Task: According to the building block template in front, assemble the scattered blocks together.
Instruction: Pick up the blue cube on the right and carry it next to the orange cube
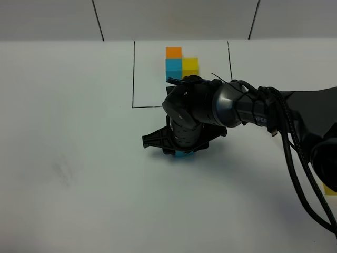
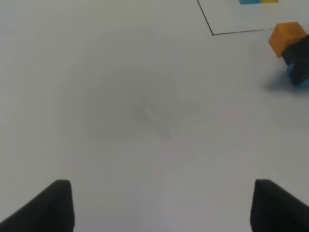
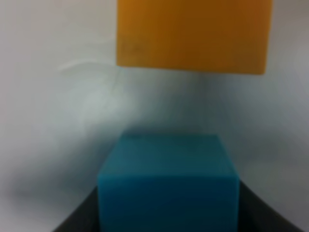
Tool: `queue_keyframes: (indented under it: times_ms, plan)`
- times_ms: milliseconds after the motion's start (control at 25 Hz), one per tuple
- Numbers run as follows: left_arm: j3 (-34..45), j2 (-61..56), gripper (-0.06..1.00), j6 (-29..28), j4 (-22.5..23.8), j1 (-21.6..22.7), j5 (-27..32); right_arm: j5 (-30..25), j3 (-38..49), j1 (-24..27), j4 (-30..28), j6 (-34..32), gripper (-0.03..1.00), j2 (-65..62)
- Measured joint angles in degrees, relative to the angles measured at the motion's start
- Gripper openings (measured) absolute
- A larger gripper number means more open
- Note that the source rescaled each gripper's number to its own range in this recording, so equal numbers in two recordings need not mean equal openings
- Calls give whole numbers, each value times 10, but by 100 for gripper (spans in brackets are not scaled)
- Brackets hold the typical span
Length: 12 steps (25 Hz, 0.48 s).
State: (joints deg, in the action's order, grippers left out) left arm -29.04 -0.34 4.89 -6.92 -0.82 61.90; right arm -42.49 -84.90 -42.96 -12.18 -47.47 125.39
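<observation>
The building block template is an orange, blue and yellow cluster inside a black-line rectangle at the back of the table. My right gripper reaches across the middle and points down just in front of that rectangle. It is shut on the sky blue cube, whose edge peeks out below the fingers. The orange cube lies just beyond the blue one with a small gap; it also shows beside the gripper. My left gripper is open over bare table, holding nothing.
A yellow patch shows at the right edge behind the right arm's cables, likely the yellow cube. The black rectangle's front line runs just behind the right gripper. White tabletop stretches to the left.
</observation>
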Motion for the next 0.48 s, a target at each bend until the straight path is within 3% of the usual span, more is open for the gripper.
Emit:
queue_keyframes:
  times_ms: [480]
  plan:
    - [0,0,63,0,0,0,1,27,-3,22,4,-9,1,5]
